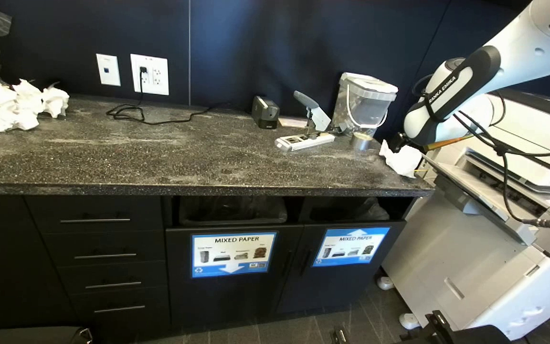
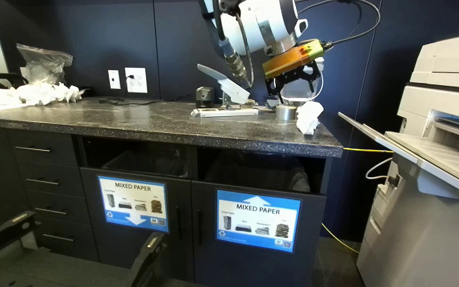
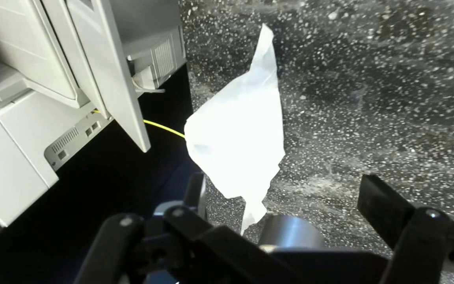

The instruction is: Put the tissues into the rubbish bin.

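Note:
A lone crumpled white tissue (image 2: 309, 117) rests near the counter's right end. More tissues (image 2: 38, 93) are heaped at the far left in both exterior views. My gripper (image 2: 296, 93) hangs well above the counter, over the metallic roll and close to the lone tissue. In the wrist view the jaws stand wide apart with nothing between them; the tissue (image 3: 239, 138) lies ahead, towards the left finger (image 3: 196, 193). The rubbish bin (image 2: 309, 223) is the black right-hand cabinet under the counter, its dark slot above a blue-topped sign (image 2: 258, 221). The bin's inside is mostly dark.
The metallic roll (image 2: 285, 113) stands beside the tissue. A large stapler (image 1: 306, 141), a pencil sharpener (image 1: 265, 113) and a clear lidded tub (image 1: 363, 102) stand behind. A similar bin with a white-headed sign (image 2: 134, 203) adjoins. The printer's tray (image 2: 385, 137) juts out at the right.

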Motion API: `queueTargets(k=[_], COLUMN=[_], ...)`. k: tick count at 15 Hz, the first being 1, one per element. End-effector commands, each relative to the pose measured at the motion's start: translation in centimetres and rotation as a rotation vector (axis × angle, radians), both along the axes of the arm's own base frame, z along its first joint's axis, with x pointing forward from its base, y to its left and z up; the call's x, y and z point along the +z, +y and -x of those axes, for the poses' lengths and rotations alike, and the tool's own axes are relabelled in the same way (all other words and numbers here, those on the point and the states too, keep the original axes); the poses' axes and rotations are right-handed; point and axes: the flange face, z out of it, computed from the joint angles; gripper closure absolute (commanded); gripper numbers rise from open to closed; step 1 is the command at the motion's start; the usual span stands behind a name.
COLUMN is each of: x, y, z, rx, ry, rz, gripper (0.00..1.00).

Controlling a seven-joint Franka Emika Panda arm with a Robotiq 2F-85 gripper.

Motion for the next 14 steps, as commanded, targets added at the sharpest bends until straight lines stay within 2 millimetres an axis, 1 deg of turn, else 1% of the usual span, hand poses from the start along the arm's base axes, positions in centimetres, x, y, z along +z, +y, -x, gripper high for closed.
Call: queueTargets(k=[1, 2, 4, 5, 7, 8, 9, 10, 11, 12, 13, 14], x=[-2.4, -2.9, -4.3, -4.7, -5.4, -5.4, -5.6, -5.8, -5.7, -5.7, -5.9, -5.8], y=[-1.6, -2.2, -2.7, -3.6, -4.0, -5.0, -5.4, -5.4, -6.4, -6.9, -6.5, -7.1], z=[-3.1, -3.6, -4.6, -5.1, -6.2, -6.5, -6.9, -7.3, -7.6, -7.8, -8.2, -8.4], rx=[0.016, 0.016, 0.020, 0.014, 0.016, 0.011, 0.010, 0.012, 0.009, 0.006, 0.012, 0.011], ry=[-0.066, -0.075, -0.090, -0.096, -0.104, -0.110, -0.109, -0.111, -0.114, -0.117, -0.117, -0.118], rz=[0.023, 0.008, -0.015, -0.041, -0.061, -0.069, -0.074, -0.067, -0.069, -0.068, -0.061, -0.060], gripper=[0.00, 0.00, 0.00, 0.00, 0.00, 0.00, 0.00, 0.00, 0.00, 0.00, 0.00, 0.00])
